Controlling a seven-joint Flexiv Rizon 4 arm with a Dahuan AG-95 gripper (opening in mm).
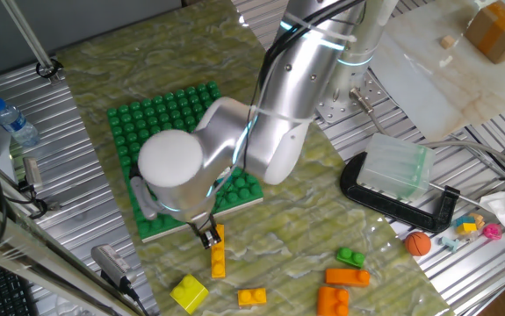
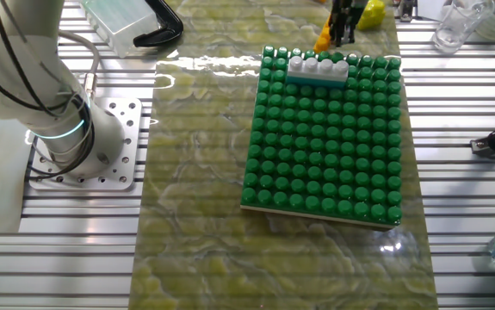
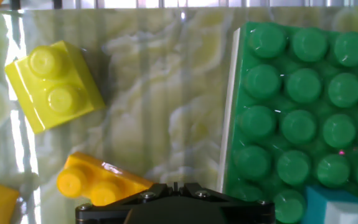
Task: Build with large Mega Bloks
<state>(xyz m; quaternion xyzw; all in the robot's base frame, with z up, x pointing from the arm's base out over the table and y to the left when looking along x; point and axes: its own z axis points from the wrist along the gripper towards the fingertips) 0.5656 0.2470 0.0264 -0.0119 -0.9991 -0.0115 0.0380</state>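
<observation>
tool point(image 1: 210, 236) closed, empty, above long orange-yellow brick point(image 1: 218, 253) | brick lies below tool | just beside green baseplate point(image 1: 175, 116) edge

No text, label, brand, number or sign can be read in any of the three views, whether on the bricks, the baseplate, the arm or the things around them.
</observation>
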